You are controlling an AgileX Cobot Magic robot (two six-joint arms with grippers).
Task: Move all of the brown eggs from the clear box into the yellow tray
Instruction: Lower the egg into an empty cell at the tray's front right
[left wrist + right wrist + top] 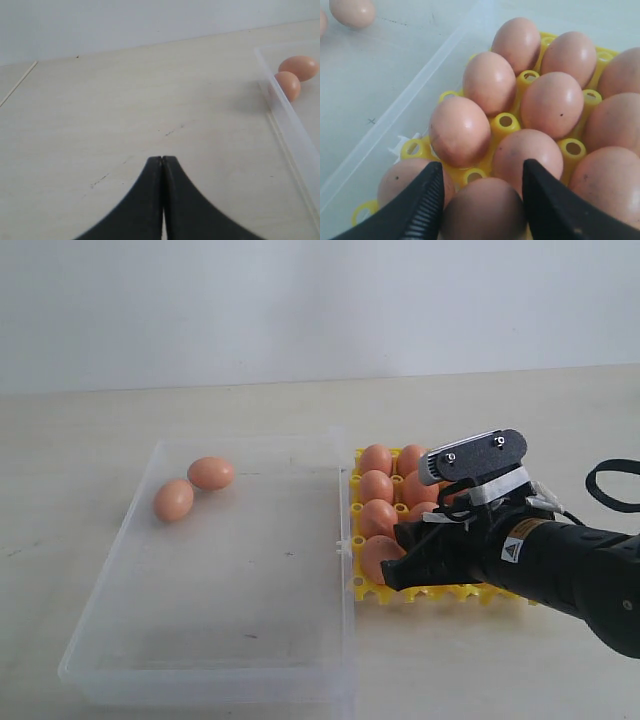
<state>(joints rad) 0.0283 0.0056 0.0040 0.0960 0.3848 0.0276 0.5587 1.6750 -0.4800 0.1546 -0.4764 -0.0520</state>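
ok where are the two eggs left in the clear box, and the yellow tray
far egg (211, 473), exterior view, middle of its shell
near egg (173, 500), exterior view, middle of its shell
yellow tray (362, 592), exterior view, bare corner nearest the camera

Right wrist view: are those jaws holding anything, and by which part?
Yes, a brown egg, pinched by its two opposite sides over the yellow tray. The left gripper is shut on nothing.

Exterior camera looks down at an angle over clear box (240, 580) and yellow tray (368, 592). Left wrist camera sits low over table (100, 125), sharing the box edge; right wrist camera hangs close above the tray.
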